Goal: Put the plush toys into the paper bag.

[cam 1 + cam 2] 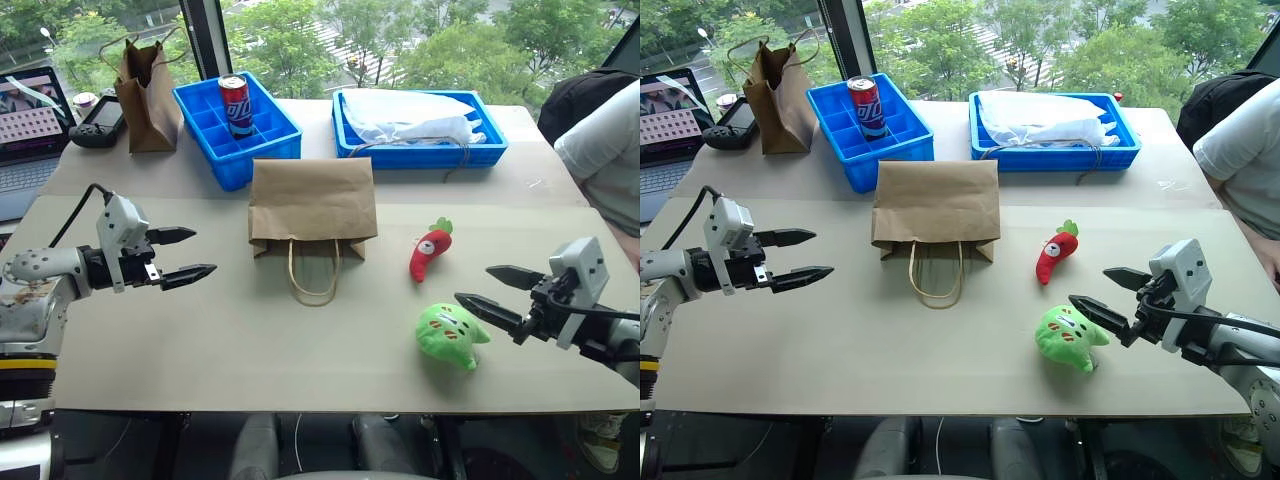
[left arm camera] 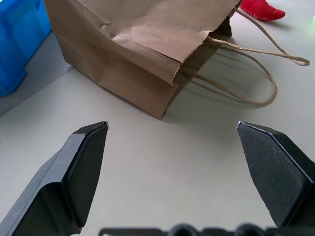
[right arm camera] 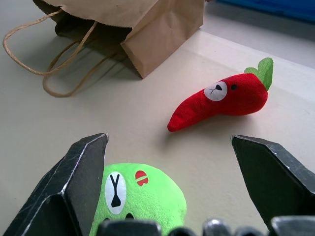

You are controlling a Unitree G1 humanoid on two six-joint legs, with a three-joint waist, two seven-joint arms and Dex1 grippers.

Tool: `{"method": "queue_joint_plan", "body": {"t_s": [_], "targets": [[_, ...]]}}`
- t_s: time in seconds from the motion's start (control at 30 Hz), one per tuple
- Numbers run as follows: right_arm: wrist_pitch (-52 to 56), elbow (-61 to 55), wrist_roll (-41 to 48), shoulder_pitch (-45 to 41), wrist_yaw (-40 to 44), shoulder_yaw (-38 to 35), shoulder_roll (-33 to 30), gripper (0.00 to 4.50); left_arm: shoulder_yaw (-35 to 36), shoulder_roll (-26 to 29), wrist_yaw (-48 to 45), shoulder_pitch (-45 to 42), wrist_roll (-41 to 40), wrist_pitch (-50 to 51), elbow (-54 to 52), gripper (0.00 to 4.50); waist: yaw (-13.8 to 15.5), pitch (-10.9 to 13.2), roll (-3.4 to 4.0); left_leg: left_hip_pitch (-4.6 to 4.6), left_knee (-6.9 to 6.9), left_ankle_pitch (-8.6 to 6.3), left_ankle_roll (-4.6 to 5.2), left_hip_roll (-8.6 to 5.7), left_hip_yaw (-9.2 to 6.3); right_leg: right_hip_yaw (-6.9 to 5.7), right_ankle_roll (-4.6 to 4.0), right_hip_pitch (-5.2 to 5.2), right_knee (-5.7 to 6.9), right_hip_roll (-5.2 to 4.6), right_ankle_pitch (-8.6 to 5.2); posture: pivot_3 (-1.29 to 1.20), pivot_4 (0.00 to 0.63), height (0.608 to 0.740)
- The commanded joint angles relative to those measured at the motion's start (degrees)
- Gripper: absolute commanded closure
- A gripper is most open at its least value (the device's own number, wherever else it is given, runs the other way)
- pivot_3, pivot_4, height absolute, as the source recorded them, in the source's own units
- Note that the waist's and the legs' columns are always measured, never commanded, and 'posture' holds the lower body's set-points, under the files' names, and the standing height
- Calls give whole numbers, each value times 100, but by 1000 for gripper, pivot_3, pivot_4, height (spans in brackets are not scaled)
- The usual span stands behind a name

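Paper bag: I see the wide brown paper bag lying flat near the middle of the desk, its twisted loop handles pointing toward me
Red toy: the long red plush toy with a green leafy top lies on the desk to the right of the bag, apart from it
Green toy: the round green plush toy lies nearer to me than the red one, just beside my right jaws
Left gripper: my left gripper hovers over the desk left of the bag, jaws spread wide with nothing between them
Right gripper: my right gripper hangs at the right, jaws wide apart and empty, the lower fingertip close to the green toy; I cannot tell if it touches
Back of desk: a taller narrow brown bag, a blue divided bin with a red can standing in it, and a blue tray of white plastic
Left edge: a laptop
Right edge: a person's white sleeve
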Motion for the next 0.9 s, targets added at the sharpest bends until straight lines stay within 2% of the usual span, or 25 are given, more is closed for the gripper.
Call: {"method": "queue_joint_plan", "body": {"t_s": [0.03, 0.13, 0.23, 0.43, 0.5, 0.53, 0.63, 0.9], "targets": [[171, -281, 440, -394, 215, -143, -273, 62, -105, 71, -495, -464, 1, -420, -57, 0, -1, 0, 0, 0, 0, 0, 0, 0, 0, 0, 0, 0, 0, 0, 0, 0, 150, 707], [711, -676, 1331, -1207, 549, 48, -840, 62, -698, 240, -1392, -1179, 373, -1167, 30, 0, 0, 42, 22, -5, 28, 7, -4, -4, 2, 2, 0, -6, 25, 0, 1, 0, 150, 707], [1154, -803, 1920, -1502, 542, 51, -1180, 62, -1117, 304, -1844, -1599, 750, -1753, 169, 0, 0, 40, 20, 6, 29, 14, 2, 0, 0, 1, 1, 4, 30, 6, 5, 0, 150, 707], [1459, -900, 2260, -1613, 222, 13, -1359, 62, -1629, -34, -2177, -2177, 1222, -2715, 705, 0, 11, 41, 20, -9, 27, 13, 4, -2, 0, 1, 0, -5, 24, 3, 3, 0, 150, 707], [1493, -958, 2276, -1623, 64, 52, -1323, 62, -1825, -298, -2106, -2458, 1562, -3507, 1183, 0, 36, 42, 19, -11, 34, 14, 4, -2, -3, 0, 0, -5, 29, 3, 3, 0, 150, 707], [1500, -993, 2287, -1617, -40, 57, -1285, 62, -1917, -482, -1894, -2634, 1866, -4354, 1588, 0, 51, 42, 19, -11, 37, 14, 5, -3, -4, -1, 0, -4, 31, 3, 3, 0, 150, 707], [1501, -1065, 2190, -1448, -240, -84, -1230, 62, -2028, -1010, -1470, -3021, 2239, -5804, 2448, 0, 105, 42, 19, -12, 50, 14, 5, -3, -4, -1, 2, -3, 35, 3, 5, 0, 150, 707], [1494, -1340, 2191, -860, -522, -614, -1160, 62, -2371, -1758, -874, -3589, 2827, -7347, 4037, 0, 113, 42, 19, -43, 85, 7, 16, -5, -12, -3, 18, -10, 38, 4, 15, 0, 150, 707]]}}
